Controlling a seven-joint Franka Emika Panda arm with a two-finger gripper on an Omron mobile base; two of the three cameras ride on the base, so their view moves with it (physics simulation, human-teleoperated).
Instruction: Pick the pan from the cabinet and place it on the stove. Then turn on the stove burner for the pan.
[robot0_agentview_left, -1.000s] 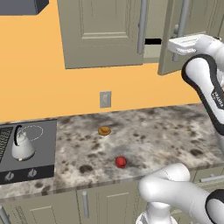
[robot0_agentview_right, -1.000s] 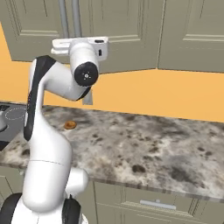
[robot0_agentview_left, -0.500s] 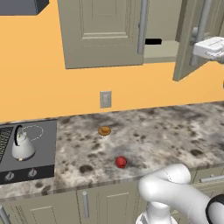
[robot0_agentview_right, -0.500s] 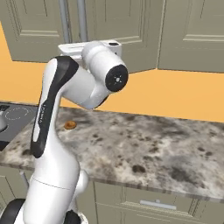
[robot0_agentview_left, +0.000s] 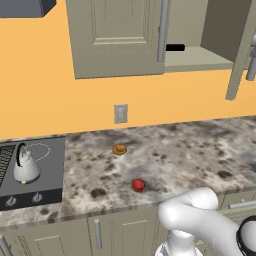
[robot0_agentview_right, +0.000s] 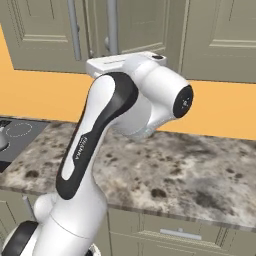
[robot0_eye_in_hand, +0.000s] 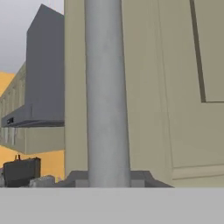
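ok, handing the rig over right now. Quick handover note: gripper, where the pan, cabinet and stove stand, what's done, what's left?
Gripper: shut on the door handle, the long grey bar of the cabinet's right-hand door.
Cabinet: that door is swung wide open; the left door is closed.
Pan: only its black handle peeks out on the lower shelf, behind the closed door's edge.
Stove: far left on the counter, with a kettle on it.
Done: door open.
Left: release the handle, grasp the pan, place it on a free burner, turn its knob.
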